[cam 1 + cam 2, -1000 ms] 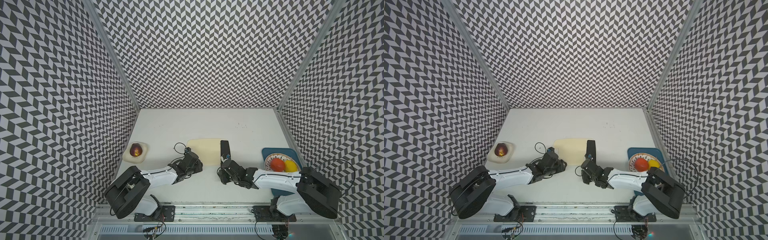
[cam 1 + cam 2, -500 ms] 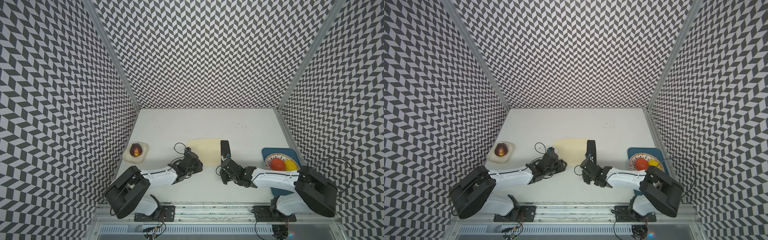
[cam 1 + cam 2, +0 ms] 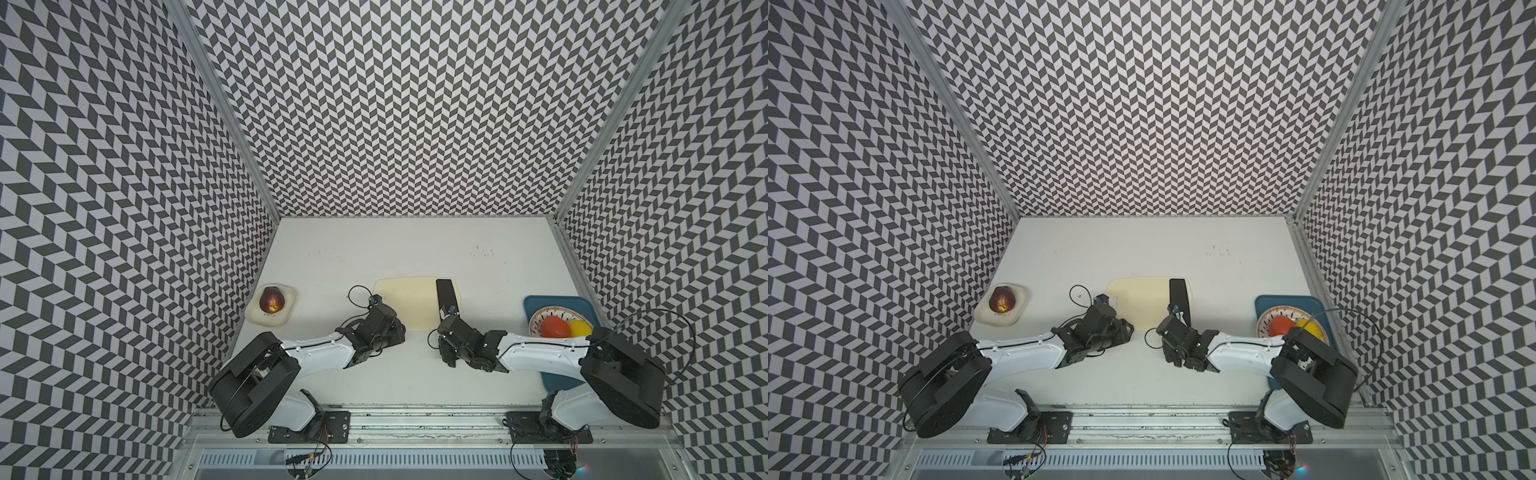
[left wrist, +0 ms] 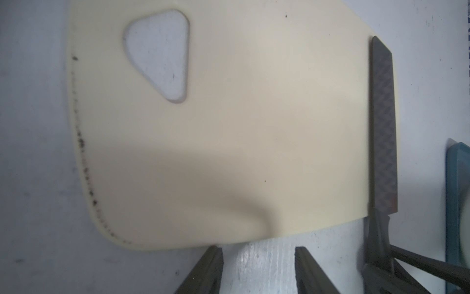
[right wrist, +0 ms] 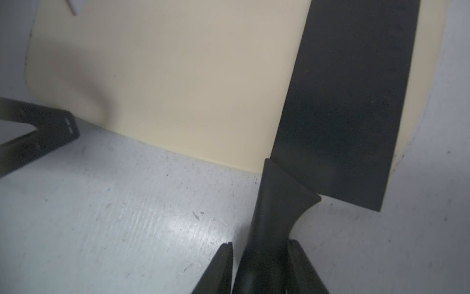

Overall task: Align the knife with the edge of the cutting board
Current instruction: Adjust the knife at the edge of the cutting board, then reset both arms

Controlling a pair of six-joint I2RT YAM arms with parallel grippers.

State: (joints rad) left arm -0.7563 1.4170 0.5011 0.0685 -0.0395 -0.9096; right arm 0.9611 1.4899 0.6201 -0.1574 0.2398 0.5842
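Knife (image 5: 343, 101): slim black handle sits between the right gripper (image 5: 259, 244) fingers, which are part open around it. One finger presses the handle; a thin sliver of table (image 5: 127, 216) shows at the other tip. The handle's butt is cut off by the frame. Ahead of that gripper the broad black blade lies flat on the cutting board (image 4: 229, 127), along its short end, with a narrow board strip past it; the blade heel overhangs the table.

Left gripper (image 4: 259, 250): fingers apart, nothing between them, tips just short of the board's near edge, well aside from the knife. Cut-out hole (image 4: 162, 56) lies ahead of it. Board edge there looks buckled or shadowed, can't tell.

Outboard of the right gripper: blue tray (image 3: 544, 305) holding a bowl (image 3: 540, 318) with a red fruit (image 3: 555, 328) and a yellow fruit (image 3: 579, 328); the tray's near part is hidden by the right arm (image 3: 540, 357). Outboard of the left gripper: white dish (image 3: 270, 322) with a dark red fruit (image 3: 272, 300). In both top views the fingers are hidden under the wrists.
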